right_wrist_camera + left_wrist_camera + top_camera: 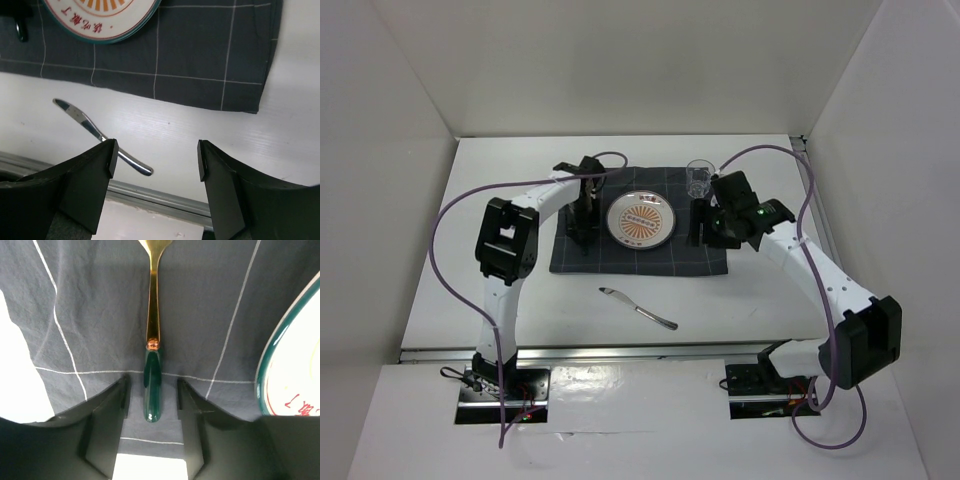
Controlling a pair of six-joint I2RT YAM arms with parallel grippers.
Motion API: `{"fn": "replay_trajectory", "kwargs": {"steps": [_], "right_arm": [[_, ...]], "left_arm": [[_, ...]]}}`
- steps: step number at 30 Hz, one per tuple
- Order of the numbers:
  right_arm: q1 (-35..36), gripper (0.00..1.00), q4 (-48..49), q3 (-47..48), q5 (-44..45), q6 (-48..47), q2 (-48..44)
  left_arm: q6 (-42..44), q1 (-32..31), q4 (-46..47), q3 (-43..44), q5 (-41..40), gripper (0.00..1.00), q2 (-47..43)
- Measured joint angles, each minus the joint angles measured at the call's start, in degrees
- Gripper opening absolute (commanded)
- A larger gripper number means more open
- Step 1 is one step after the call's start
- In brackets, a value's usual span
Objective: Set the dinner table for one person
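- Jaws of the left gripper (152, 382) stand apart, one on each side of the green handle of a fork (152, 330), with a gap on both sides. They are released and grip nothing.
- The fork lies flat on the dark grey checked cloth (660, 260), its gold end pointing away from the wrist. It sits just left of the plate (640, 218), the usual side for a fork, so that piece looks placed.
- Jaws of the right gripper (156, 152) are also spread wide and empty. They hover over the right strip of the cloth beside the plate.
- The plate, with a green rim and an orange sunburst, sits in the middle of the cloth as the centre of the setting.
- A clear glass (700, 178) stands at the far right corner of the cloth, partly hidden by the right arm.
- A steel knife (638, 307) lies aslant on the bare table (740, 300), near the front edge of the cloth and well apart from both grippers. It is the one piece not yet in the setting, and the free strip right of the plate looks like its place.
- The table is a plain white, matte surface, and the cloth lies on its far half. White walls close it in on three sides, and a metal rail runs along the near edge.
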Motion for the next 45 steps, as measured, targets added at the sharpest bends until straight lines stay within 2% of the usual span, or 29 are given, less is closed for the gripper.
{"fn": "replay_trajectory", "kwargs": {"steps": [4,11,16,20,24,27,42,44,45], "right_arm": [[3.19,0.77,0.02,-0.22,-1.73,-2.47,0.02],[25.35,0.72,1.09,-0.90,-2.10,-6.49,5.46],[33.92,0.69,3.26,-4.90,-0.81,-7.85,11.58],[34.97,0.60,5.99,-8.24,-0.24,-7.98,13.88],[34.95,0.60,9.01,-8.98,1.77,-7.76,16.76],[34.97,0.56,11.58,-9.05,2.10,-8.04,19.98],[34.97,0.53,17.38,-9.27,2.62,-10.19,22.71],[34.95,0.49,17.62,-9.29,2.82,-10.32,22.73],[34.75,0.41,17.64,-9.29,2.91,-10.45,22.80]], "left_arm": [[-0.04,0.00,-0.55,1.88,-0.44,0.64,0.39],[0.24,0.11,-5.46,13.07,-1.11,0.66,0.39],[1.42,0.28,-10.47,26.47,-2.36,0.66,-0.98],[1.42,1.33,-12.28,26.84,-1.99,0.66,-7.32],[1.14,2.14,-12.31,21.90,-1.68,0.66,-15.45],[0.87,2.21,-12.57,19.37,-1.05,0.66,-19.34],[-0.15,2.16,-13.03,15.56,-0.44,0.66,-20.20],[-0.15,2.16,-13.00,15.52,-0.46,0.66,-20.20],[-0.15,2.16,-13.00,15.45,-0.48,0.66,-20.20]]}}
